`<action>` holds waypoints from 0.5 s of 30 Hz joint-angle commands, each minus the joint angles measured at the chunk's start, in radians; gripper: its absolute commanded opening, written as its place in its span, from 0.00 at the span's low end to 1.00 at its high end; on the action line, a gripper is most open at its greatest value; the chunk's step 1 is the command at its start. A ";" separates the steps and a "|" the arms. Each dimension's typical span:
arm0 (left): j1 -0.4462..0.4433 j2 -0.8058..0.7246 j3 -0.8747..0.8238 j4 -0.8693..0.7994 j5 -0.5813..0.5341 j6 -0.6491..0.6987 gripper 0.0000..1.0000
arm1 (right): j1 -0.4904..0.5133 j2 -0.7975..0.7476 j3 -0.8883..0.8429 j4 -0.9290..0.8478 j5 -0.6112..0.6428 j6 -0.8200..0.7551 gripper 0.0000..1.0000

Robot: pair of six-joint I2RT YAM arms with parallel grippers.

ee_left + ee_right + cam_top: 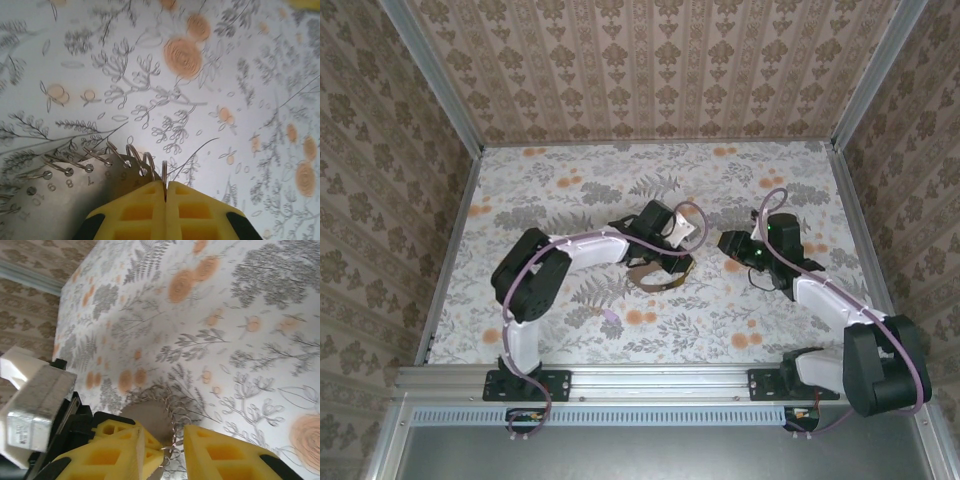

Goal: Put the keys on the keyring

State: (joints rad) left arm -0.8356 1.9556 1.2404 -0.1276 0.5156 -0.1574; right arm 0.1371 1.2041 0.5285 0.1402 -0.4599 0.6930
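The keyring shows as a round flat grey-brown plate (60, 205) (147, 419) with numbered holes along its rim, lying mid-table (655, 277). The keys appear as several small silvery wire rings (100, 156) (176, 407) threaded through those holes like a jagged chain. My left gripper (165, 186) (678, 262) is shut on the end ring (164, 171), which stands upright between its yellow fingers (152, 452). My right gripper (162, 429) (718, 245) is open, and it is held off to the right of the plate and the left fingertips.
The floral table cover (650, 180) runs to metal-framed patterned walls on three sides. In the right wrist view, the left arm's black wrist and white camera box (30, 405) sit close on the left. A small pale scrap (611, 314) lies near the front.
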 commanded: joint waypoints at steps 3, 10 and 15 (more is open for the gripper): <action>0.005 0.052 0.070 -0.023 -0.033 0.045 0.00 | -0.001 -0.012 -0.008 -0.045 0.035 -0.001 0.29; 0.005 0.092 0.085 -0.027 -0.031 0.047 0.05 | -0.001 0.024 -0.008 -0.014 0.008 0.004 0.30; 0.016 0.070 0.055 0.011 -0.013 0.013 0.29 | -0.001 0.034 -0.007 -0.012 0.000 -0.002 0.32</action>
State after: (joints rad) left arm -0.8322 2.0319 1.2984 -0.1383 0.4866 -0.1333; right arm 0.1371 1.2278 0.5278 0.1234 -0.4484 0.6926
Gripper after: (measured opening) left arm 0.262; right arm 0.313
